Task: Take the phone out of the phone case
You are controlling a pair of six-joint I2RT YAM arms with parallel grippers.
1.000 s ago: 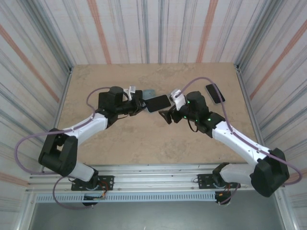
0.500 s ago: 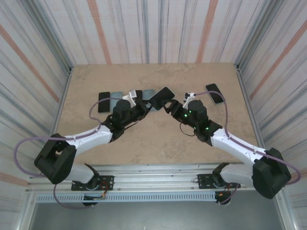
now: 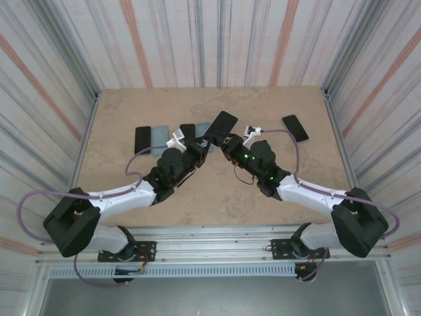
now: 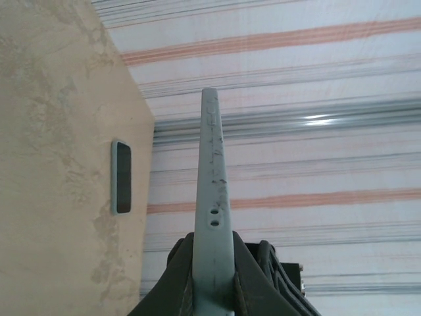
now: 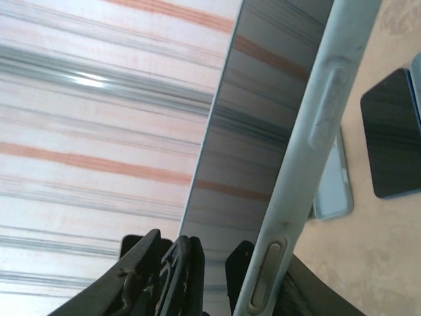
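While my left claw (image 4: 212, 266) is clamped on the phone case (image 4: 212, 197), one finger flat against each face, I see the pale grey-green case edge-on, standing straight up out of my grip, with two small holes in its rim. My right claw (image 5: 210, 276) is closing on the same piece from the other end: one finger (image 5: 174, 270) lies on the glass side of the phone (image 5: 263, 125), whose screen mirrors the striped wall, and the other sits behind the back of the case, beside a slot in the rim. The phone is seated inside the case, its glass flush against the rim. From the top camera the cased phone is lifted clear of the desk (image 3: 197, 191) and tilted, between my two claws over the middle of the far half. Below it on the desk lie a dark handset (image 5: 393, 131) and a pale cover (image 5: 332, 187), just beside each other. Further to my left lie a black handset (image 3: 143, 139) and a grey-blue slab (image 3: 159, 139), side by side. Well apart, near the right edge of the desk, lies a lone handset (image 3: 295, 128) with a pale rim.
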